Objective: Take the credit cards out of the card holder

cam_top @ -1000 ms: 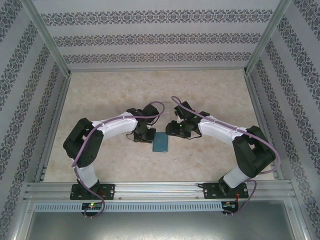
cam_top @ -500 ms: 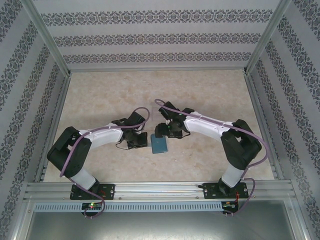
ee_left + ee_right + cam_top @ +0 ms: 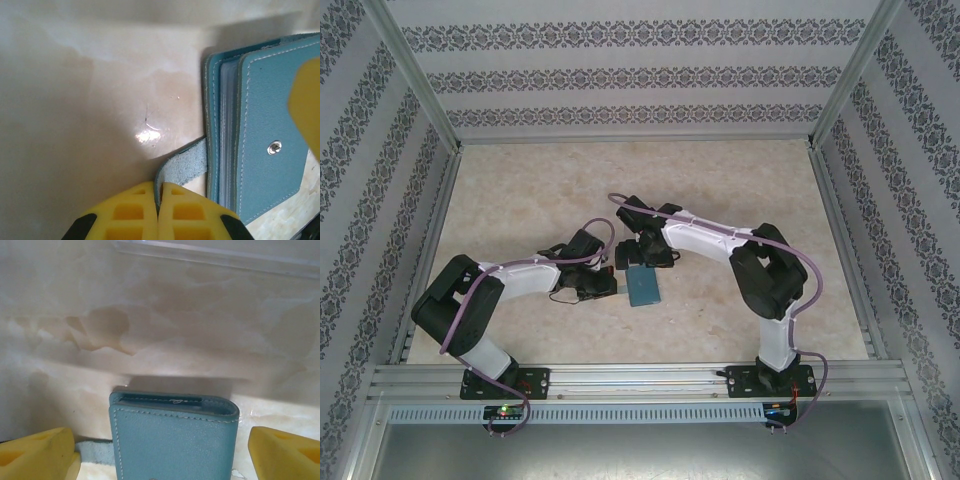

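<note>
The teal card holder [image 3: 642,286] lies closed and flat on the table between the two arms. Its snap stud [image 3: 274,147] faces up, and clear sleeve edges [image 3: 227,125] show between the covers. The credit cards are hidden inside it. My left gripper [image 3: 159,192] is shut on the holder's little grey tab [image 3: 186,162], just left of the holder [image 3: 606,288]. My right gripper [image 3: 160,455] is open at the holder's far end [image 3: 638,256]. One yellow finger [image 3: 37,452] stands on each side of the holder [image 3: 172,440], apart from it.
The tabletop [image 3: 520,190] is pale and marbled, walled on three sides by patterned panels [image 3: 640,75]. An aluminium rail [image 3: 640,378] carrying the arm bases runs along the near edge. Both arms bend inward toward the middle of the table.
My right gripper has swung left and down to the holder's far end, opening its jaws wider. The left gripper, still shut, has drawn slightly down and left. The holder has shifted slightly to the right.
</note>
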